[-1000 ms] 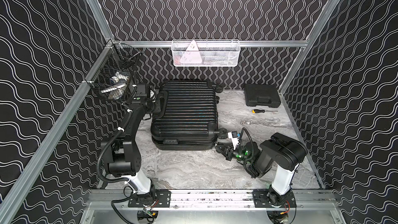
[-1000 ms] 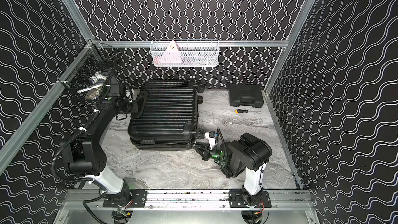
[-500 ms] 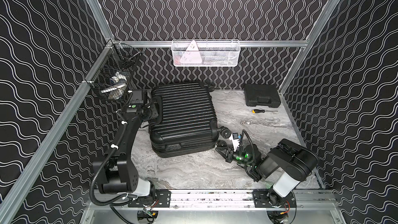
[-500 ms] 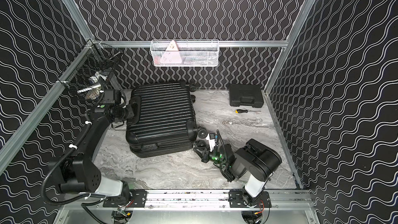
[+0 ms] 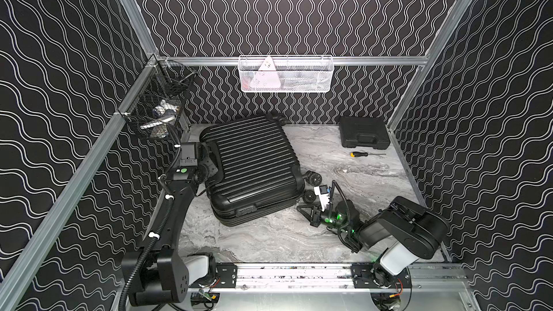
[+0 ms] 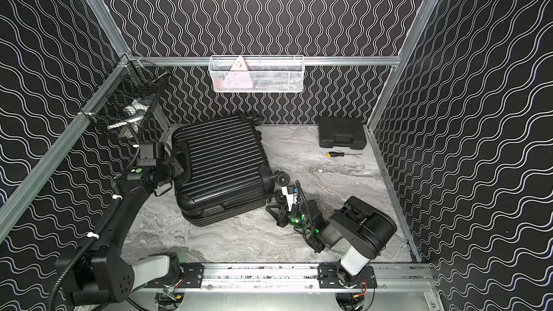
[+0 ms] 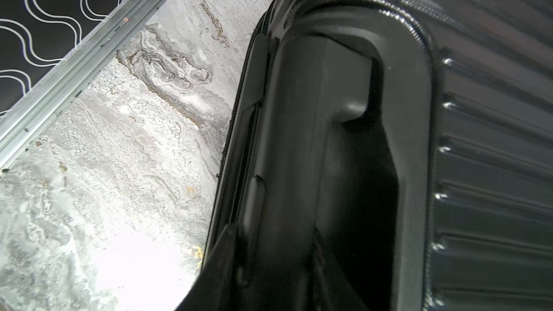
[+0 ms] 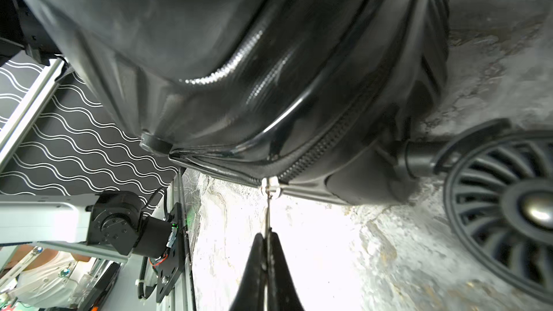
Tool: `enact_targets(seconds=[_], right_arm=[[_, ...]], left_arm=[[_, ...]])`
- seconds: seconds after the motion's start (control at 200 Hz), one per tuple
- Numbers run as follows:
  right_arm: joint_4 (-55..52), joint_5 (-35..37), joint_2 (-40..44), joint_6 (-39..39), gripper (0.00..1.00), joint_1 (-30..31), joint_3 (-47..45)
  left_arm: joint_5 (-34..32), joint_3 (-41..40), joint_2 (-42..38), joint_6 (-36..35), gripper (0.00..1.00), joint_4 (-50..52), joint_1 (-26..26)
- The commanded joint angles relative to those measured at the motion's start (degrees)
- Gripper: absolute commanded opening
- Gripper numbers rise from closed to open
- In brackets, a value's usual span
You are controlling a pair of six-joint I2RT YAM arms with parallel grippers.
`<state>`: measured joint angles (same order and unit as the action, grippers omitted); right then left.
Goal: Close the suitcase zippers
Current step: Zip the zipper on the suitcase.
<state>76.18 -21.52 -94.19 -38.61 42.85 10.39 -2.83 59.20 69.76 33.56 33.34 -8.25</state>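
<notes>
near the wheels (image 8: 508,204), right pincer (image 8: 267,236) nips thin, slick zipper pull (image 8: 268,210); left pincer (image 5: 211,170) clamps stiff top handle (image 7: 299,145); light suitcase (image 5: 254,166) likely slides.

Both top views look down from high over the near edge toward the far wall, sharing the grey marbled bench (image 5: 269,243) and the ribbed black hard-shell suitcase (image 5: 254,163). The left wrist view sits close against the suitcase's left handle end. The right wrist view lies low over the bench, close to the silvery zipper pull (image 8: 269,188) at the suitcase's near right corner.
</notes>
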Motion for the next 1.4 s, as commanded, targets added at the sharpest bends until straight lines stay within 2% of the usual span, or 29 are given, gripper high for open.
enact_targets(seconds=[0.0, 0.135, 0.255, 0.49, 0.751, 0.916, 1.111, 1.261, 1.391], right_arm=[[-4.07, -4.94, 0.19, 1.16, 0.00, 1.49, 0.28], [-6.77, -4.31, 1.38, 2.48, 0.00, 3.62, 1.32], [-13.98, -2.00, 3.89, 5.65, 0.00, 6.03, 3.05], [-32.20, 6.04, 10.03, 12.78, 0.00, 8.48, 6.88], [-47.11, 18.60, 14.00, 19.02, 0.00, 8.09, 10.37], [-48.33, 18.97, 14.18, 22.01, 0.00, 5.41, 10.79], [-51.22, 21.52, 16.03, 25.50, 0.00, 3.29, 10.33], [-45.95, 21.45, 15.26, 26.80, 0.00, 2.48, 8.53], [-44.62, 19.01, 12.71, 26.52, 0.00, 0.93, 10.21]], left_arm=[[-3.49, 0.03, -0.24, 16.80, 0.00, -12.13, -0.45], [-2.47, -0.39, -0.65, 17.53, 0.00, -13.03, -0.45], [-1.87, -0.34, -1.42, 18.72, 0.00, -12.87, -0.28], [-3.15, 1.24, -2.59, 21.47, 0.00, -8.77, 1.54], [-6.42, 0.73, -5.39, 26.51, 0.00, -2.75, 6.93], [-7.07, -0.54, -6.03, 30.52, 0.00, -0.24, 10.40], [-6.18, 4.86, -4.00, 33.36, 0.00, 6.85, 12.48], [-3.09, 4.57, -4.16, 34.56, 0.00, 6.16, 13.34], [-4.57, 3.94, -4.75, 33.36, 0.00, 6.12, 13.34]])
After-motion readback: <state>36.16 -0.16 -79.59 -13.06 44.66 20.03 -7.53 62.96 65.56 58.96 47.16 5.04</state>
